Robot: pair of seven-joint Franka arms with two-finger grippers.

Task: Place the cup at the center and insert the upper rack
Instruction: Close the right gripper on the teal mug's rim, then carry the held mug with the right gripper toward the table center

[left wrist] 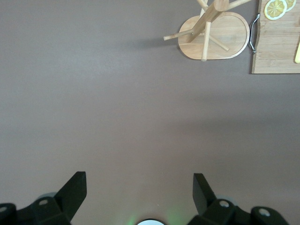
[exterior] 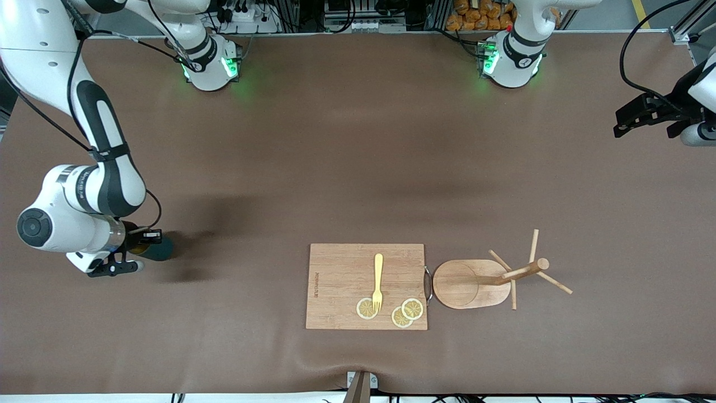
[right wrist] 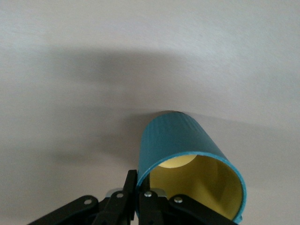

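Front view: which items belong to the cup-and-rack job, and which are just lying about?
Job:
- cup, clamped at its rim by the right tool
- upper rack, standing beside the cutting board

Lying about:
- cutting board
- yellow fork on it
- three lemon slices on it

The cup stood at the right arm's end of the table, well apart from the cutting board. A fork and lemon slices lay on it. The mug tree stood just beside, toward the left arm's end.
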